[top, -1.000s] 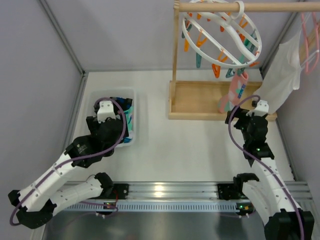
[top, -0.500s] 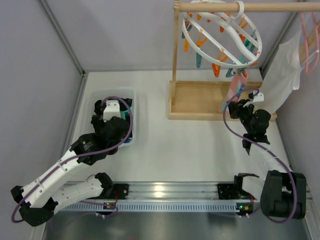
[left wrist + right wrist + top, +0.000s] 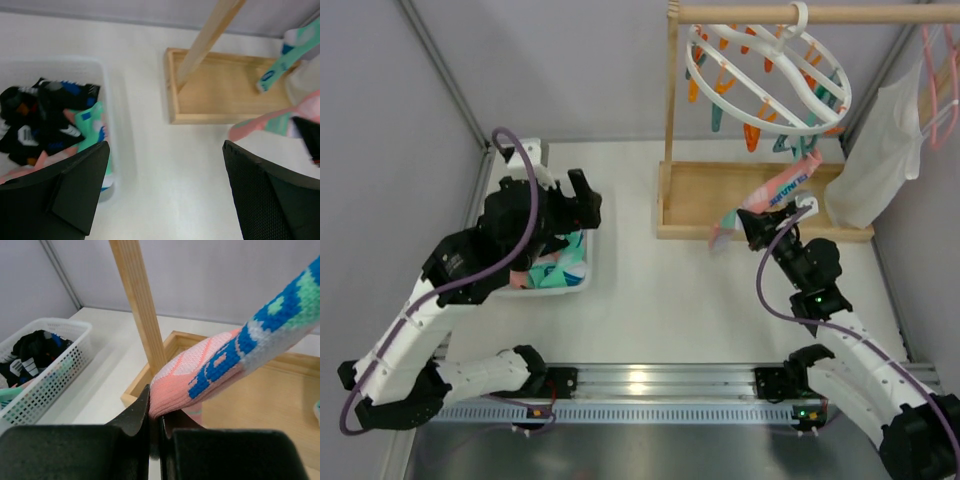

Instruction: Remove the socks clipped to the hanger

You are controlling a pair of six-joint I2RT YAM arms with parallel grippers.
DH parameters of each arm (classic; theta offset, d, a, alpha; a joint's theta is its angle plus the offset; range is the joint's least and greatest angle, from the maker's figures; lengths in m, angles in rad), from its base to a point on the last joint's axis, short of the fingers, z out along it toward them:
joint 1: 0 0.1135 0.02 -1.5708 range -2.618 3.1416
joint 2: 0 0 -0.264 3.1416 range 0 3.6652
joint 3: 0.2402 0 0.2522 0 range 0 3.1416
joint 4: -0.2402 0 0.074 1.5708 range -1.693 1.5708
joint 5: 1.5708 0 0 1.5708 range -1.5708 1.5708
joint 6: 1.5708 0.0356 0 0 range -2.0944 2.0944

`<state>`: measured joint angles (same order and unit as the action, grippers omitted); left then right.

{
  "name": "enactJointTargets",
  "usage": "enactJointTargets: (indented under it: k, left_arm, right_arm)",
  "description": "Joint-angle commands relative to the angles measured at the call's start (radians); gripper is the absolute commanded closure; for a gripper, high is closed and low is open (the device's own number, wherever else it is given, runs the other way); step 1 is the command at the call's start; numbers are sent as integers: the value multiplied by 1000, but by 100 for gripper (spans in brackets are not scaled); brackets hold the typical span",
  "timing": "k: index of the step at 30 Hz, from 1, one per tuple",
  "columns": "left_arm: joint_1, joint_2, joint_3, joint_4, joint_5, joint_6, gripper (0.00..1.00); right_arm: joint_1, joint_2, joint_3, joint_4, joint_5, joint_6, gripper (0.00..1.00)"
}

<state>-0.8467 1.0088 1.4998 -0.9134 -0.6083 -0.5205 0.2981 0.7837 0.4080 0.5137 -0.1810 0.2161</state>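
Top camera: fixed high, behind both arm bases, tilted down over the table [image 3: 650, 290]. Widest view, whole bench in frame.

Left wrist camera: up above the white basket [image 3: 60, 60], looking down and across to the wooden stand [image 3: 225, 100]. The left fingers [image 3: 65, 195] frame the bottom corners.

Right wrist camera: low and very close, sighting along the right fingers [image 3: 130, 415] at the pink sock [image 3: 185, 370], stand post just behind.

All three views share basket, stand and that sock.

Grey walls [image 3: 570, 70], white table [image 3: 660, 280]
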Motion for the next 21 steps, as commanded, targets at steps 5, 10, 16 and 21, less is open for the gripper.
enactJointTargets:
  k: [5,10,16,21]
  left_arm:
    - [-192,353,548,34,-28,100,1]
    - [-262,548,828,34,-42,160,2]
    - [-276,781,1127,56,67,279,1]
    - [-279,856,1106,148,9,382,2]
  right_arm:
    - [286,9,101,-124,346,-55,100]
    - [522,110,176,-133,535,-96,100]
    - [674,231,259,-112,702,-106,100]
    - [733,299,308,-98,779,-98,100]
